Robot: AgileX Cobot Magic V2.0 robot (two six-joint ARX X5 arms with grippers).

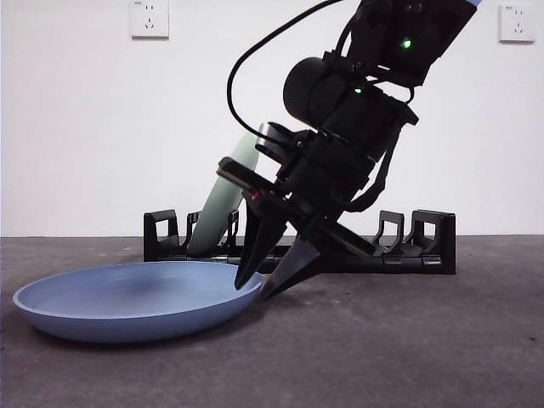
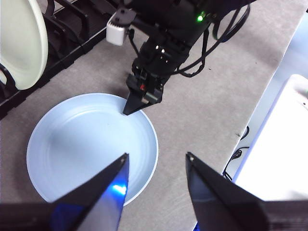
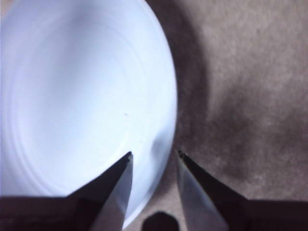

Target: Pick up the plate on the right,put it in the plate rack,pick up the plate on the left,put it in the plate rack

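Blue plate (image 1: 127,299) shows no writing; right end effector (image 1: 265,285) straddles its rim, jaws apart.

Grey, rough-textured table (image 1: 408,340) carrying a shallow blue plate (image 1: 127,302) lying flat, with the black plate rack (image 1: 425,246) just behind it.
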